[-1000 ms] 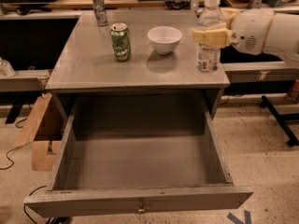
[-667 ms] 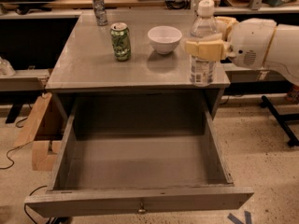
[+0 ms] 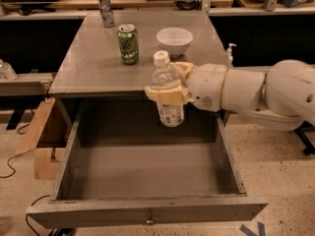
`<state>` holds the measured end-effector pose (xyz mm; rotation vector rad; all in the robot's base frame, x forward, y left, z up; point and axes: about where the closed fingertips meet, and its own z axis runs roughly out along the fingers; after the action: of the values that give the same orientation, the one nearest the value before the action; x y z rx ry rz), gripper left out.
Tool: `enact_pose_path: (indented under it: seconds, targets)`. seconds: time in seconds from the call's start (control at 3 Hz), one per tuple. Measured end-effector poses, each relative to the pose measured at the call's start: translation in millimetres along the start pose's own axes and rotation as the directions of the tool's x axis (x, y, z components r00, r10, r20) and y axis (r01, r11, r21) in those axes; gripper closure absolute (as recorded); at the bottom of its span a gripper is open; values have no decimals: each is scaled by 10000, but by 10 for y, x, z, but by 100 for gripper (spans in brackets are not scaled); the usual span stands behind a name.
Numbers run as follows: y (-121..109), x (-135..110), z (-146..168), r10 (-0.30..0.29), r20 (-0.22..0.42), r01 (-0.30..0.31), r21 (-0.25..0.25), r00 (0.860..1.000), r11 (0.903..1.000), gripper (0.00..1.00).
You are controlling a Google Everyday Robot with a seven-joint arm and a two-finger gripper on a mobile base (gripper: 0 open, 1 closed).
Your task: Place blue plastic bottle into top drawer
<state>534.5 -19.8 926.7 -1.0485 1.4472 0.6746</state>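
A: Shifted since a second ago: off the cabinet top [image 3: 93,63], out past its front edge, now hanging over the open top drawer [image 3: 147,171].
B: Meaning the blue plastic bottle [image 3: 170,113]?
A: Yes, and the gripper [image 3: 165,90] along with it. Clamped round the bottle's middle with tan fingers [image 3: 162,95], white cap up, upright or close to it.
B: Touching the drawer?
A: Clear of it. Held in the air above the drawer's back part, label end lower than the cabinet top, well above the drawer floor.
B: And the arm [image 3: 246,92]?
A: Reaching in from the right, thick and white, about level with the cabinet's front edge.
B: Drawer itself?
A: Pulled far out, grey inside, with a small metal knob [image 3: 149,221] at the centre of the front panel.
B: On top?
A: Near the middle, a green can [image 3: 128,44] and a white bowl [image 3: 174,39], side by side but apart. At the back left, a darker can [image 3: 105,9]. By the right edge, a small white pump bottle [image 3: 230,53].
B: On the floor?
A: A slab of cardboard [image 3: 42,132] leaning at the cabinet's left side
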Motion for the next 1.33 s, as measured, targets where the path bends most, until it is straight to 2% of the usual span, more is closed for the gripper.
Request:
enact_pose_path:
  seconds: [0.33,0.67,1.0,1.33]
  targets:
    - [139,285,357,162,-85,-166,-491,9998,9987,100]
    - [150,296,388,186,-75,-189,-542,9998,9984,100]
    - [169,454,477,478,87,-471,-722,9988,9963,100]
    - [286,760,662,887,470,-831,-1103,9949,9904,100]
